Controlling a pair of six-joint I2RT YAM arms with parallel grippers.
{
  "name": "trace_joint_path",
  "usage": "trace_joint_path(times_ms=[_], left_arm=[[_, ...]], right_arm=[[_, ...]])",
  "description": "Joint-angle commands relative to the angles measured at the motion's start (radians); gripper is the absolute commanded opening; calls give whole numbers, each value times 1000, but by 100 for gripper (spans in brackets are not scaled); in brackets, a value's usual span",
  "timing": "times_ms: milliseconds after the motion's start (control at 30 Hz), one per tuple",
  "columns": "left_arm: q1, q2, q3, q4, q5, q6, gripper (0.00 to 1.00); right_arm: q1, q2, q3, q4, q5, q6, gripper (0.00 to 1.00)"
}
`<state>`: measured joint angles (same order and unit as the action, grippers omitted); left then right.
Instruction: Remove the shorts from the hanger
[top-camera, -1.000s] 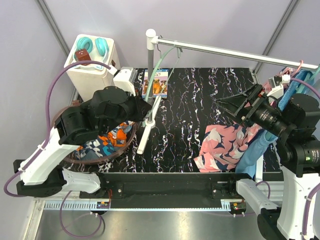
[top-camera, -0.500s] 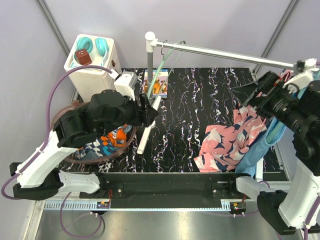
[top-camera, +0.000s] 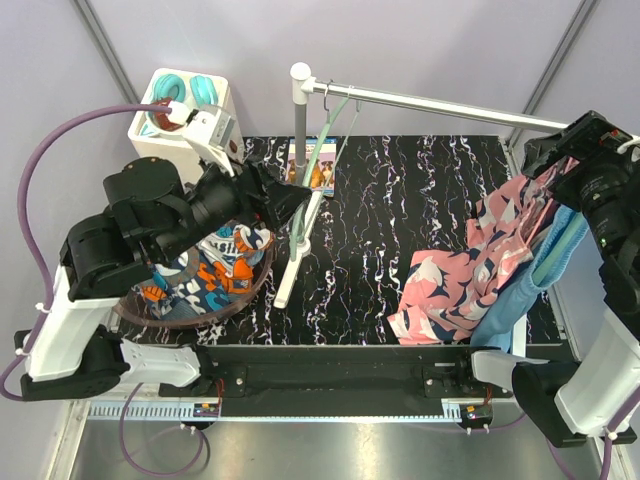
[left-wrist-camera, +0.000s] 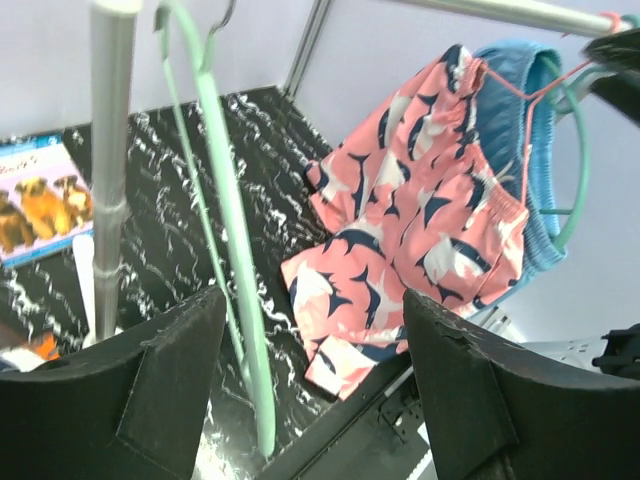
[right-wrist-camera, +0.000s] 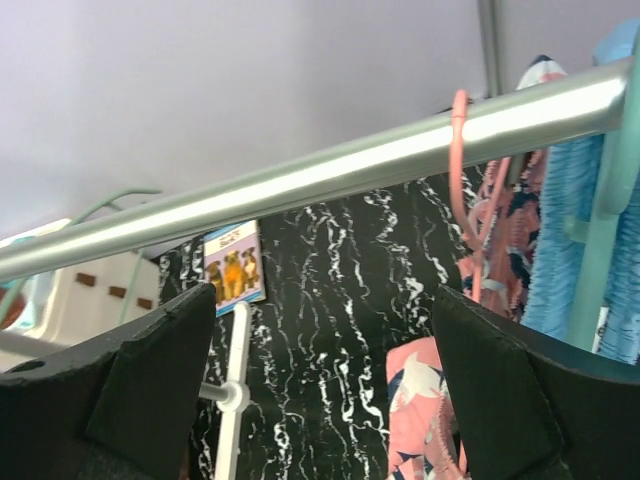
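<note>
One pair looks done: the patterned shorts (top-camera: 215, 275) lie in the basket (top-camera: 160, 322) below your left pincer (left-wrist-camera: 315, 300), which is lifted, fingers far apart and empty, with the bare green hanger (left-wrist-camera: 225, 200) just ahead. Two remain: the pink shorts (left-wrist-camera: 400, 230) and light blue shorts (left-wrist-camera: 520, 110) hang on their hangers ahead-right of your right pincer (right-wrist-camera: 322, 295), raised just under the rail (right-wrist-camera: 330, 185), spread wide, gripping nothing.

No legible text, brands or numbers. Only print: a heading line on the dog-picture card (top-camera: 312, 166) lying on the worktop (top-camera: 400, 200), too small and blurred to read.
</note>
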<state>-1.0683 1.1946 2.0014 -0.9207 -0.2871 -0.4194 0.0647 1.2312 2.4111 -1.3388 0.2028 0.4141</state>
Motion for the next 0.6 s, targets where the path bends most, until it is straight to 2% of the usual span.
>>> trace_joint_path(times_ms=[0, 267, 567], left_arm=[[4, 49, 59, 106, 75, 67, 75], [4, 105, 76, 180, 233, 59, 75], [4, 100, 59, 141, 261, 79, 77]], right_arm=[[4, 40, -24, -284, 112, -20, 95], [4, 8, -191, -231, 87, 38, 89], [3, -42, -262, -209, 103, 35, 82]])
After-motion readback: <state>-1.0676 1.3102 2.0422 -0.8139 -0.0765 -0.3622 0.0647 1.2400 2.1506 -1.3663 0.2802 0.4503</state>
